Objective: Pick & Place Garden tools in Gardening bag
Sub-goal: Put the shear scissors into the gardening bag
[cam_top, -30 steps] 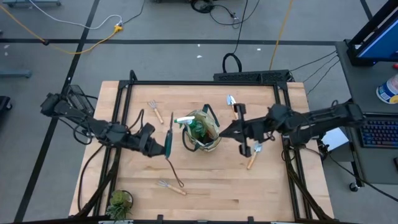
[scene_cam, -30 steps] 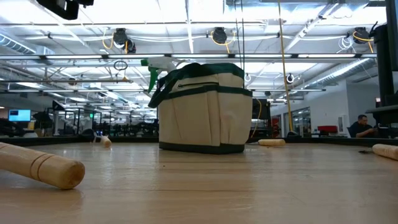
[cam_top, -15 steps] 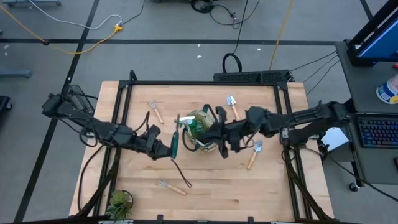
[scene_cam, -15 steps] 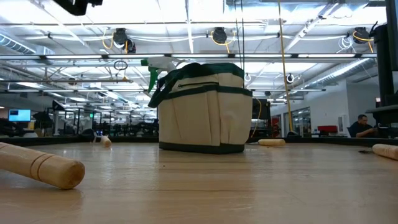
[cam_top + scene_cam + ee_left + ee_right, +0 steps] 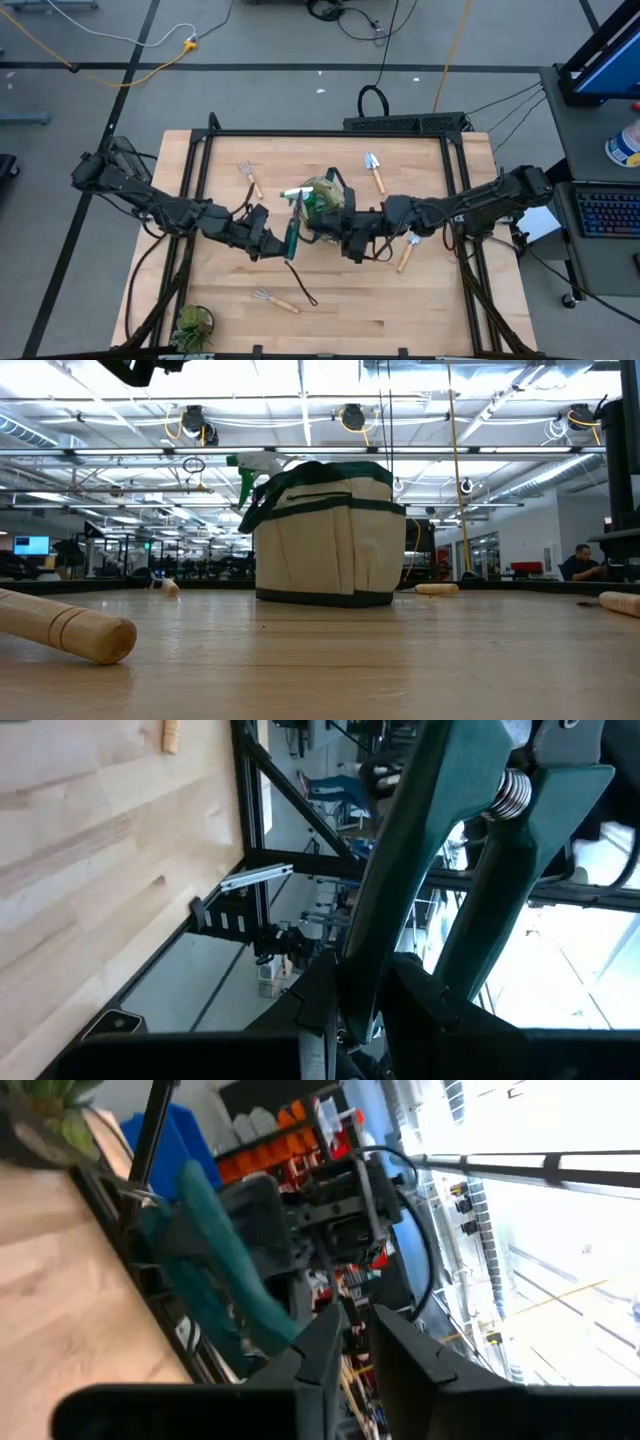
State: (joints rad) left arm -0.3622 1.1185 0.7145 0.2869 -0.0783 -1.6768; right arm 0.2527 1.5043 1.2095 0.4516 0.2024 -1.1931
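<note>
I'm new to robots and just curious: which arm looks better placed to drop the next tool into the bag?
The left, probably. Its gripper holds the green-handled pruners raised right beside the gardening bag. The right gripper is near the bag's other side, apparently empty; the trowel lies back under its arm.

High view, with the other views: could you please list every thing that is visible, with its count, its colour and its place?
gardening bag: one, beige with dark green trim, middle of the table.
spray bottle: one, green with white trigger, standing in the bag.
pruners: one, dark green handles, held just left of the bag.
fork rakes: two, wooden handles, one up-left of the bag, one below-left.
trowels: two, wooden handles, one up-right of the bag, one lower right.
potted plant: one, leafy green, lower-left corner.
table: one, light wood.
person: one, far back in the room.
left end effector: dark, shut on the pruners.
right end effector: dark, at the bag's right side.
</note>
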